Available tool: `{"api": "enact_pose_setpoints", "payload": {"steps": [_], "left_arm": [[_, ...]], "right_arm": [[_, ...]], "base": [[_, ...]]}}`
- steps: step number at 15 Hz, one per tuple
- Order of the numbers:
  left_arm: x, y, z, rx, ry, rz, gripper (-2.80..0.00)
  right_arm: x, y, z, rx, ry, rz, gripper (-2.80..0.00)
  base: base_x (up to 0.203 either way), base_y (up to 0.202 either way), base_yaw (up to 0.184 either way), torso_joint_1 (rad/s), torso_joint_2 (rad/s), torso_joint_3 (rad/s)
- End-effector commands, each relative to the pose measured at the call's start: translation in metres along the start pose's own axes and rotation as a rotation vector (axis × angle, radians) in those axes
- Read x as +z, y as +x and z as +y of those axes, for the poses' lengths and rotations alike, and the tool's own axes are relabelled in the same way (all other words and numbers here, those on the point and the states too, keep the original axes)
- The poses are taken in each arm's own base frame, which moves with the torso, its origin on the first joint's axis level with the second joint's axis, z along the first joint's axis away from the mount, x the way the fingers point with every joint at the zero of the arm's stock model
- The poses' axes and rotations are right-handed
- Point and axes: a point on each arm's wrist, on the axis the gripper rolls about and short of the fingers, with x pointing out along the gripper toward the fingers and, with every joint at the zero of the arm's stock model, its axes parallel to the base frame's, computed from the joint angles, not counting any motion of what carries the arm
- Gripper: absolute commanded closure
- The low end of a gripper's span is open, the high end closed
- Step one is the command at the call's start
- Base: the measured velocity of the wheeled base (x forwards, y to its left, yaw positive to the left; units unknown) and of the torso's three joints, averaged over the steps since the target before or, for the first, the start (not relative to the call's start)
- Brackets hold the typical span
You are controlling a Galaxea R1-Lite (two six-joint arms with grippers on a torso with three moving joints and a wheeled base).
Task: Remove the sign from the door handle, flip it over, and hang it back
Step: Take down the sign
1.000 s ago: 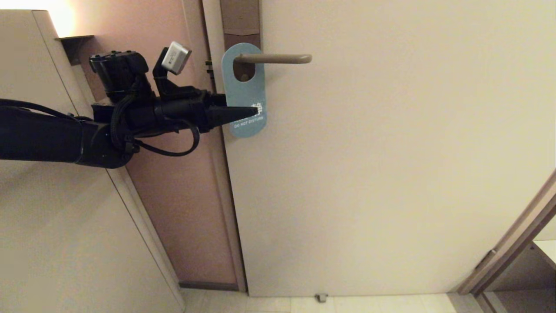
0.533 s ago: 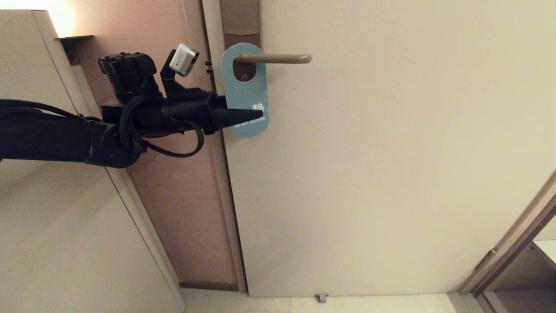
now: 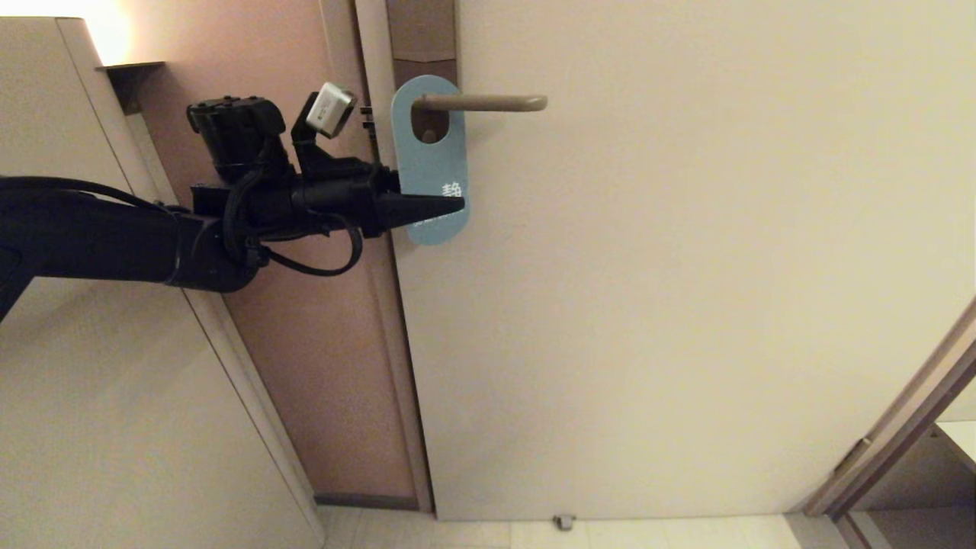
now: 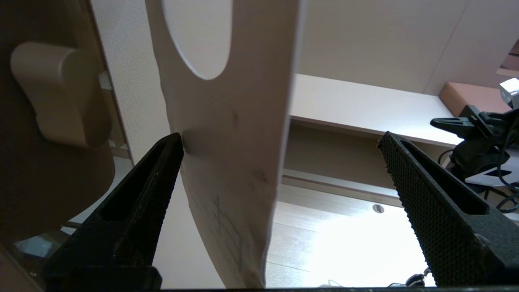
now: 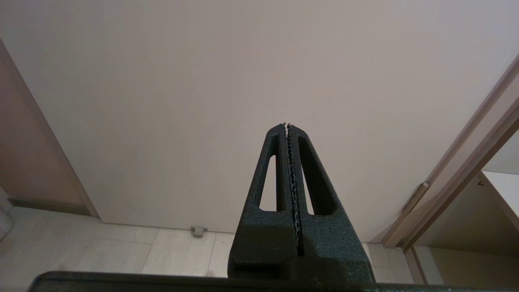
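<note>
- The sign (image 3: 428,164) is seen as a flat, thin oblong card with rounded ends and an oval hole near its top; its teal-blue face with white lettering is turned outward, and its pale reverse (image 4: 227,134) is shown in the left wrist view.
- The sign is hung by its hole on the door handle (image 3: 480,102), a smooth matte taupe lever bar with a rounded tip, mounted level on a tall brown backplate (image 3: 421,34).
- The left hand (image 3: 446,206), black with finely dimpled tapered fingers (image 4: 158,178), is held level at the sign's lower half and spread wide; the card's edge is placed between the fingers, one fingertip just at the pale face, the other well apart.
- The right hand (image 5: 288,125), of the same black textured material, is pressed fully closed on nothing, pointed at the door low down.
- The door (image 3: 686,305) is a plain, smooth cream panel; a pinkish wall strip (image 3: 320,343) lies to its left, and pale floor tiles (image 3: 488,534) with a small metal stop (image 3: 563,522) lie below.
</note>
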Motion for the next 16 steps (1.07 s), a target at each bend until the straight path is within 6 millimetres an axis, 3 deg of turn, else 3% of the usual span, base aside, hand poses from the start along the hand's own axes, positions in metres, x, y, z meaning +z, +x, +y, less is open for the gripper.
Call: {"api": "enact_pose_setpoints", "payload": {"steps": [1, 16], "left_arm": [[-0.0036, 0.0018, 0.0021, -0.004, -0.006, 0.002, -2.80], [0.0049, 0.0051, 0.0051, 0.061, 0.035, -0.025, -2.80]], "right_arm": [[0.0000, 0.0001, 0.0000, 0.000, 0.000, 0.001, 0.00], [0.0000, 0.0001, 0.0000, 0.000, 0.000, 0.001, 0.00]], "base": [[0.000, 0.000, 0.000, 0.000, 0.00, 0.000], [0.000, 0.000, 0.000, 0.000, 0.00, 0.000]]}}
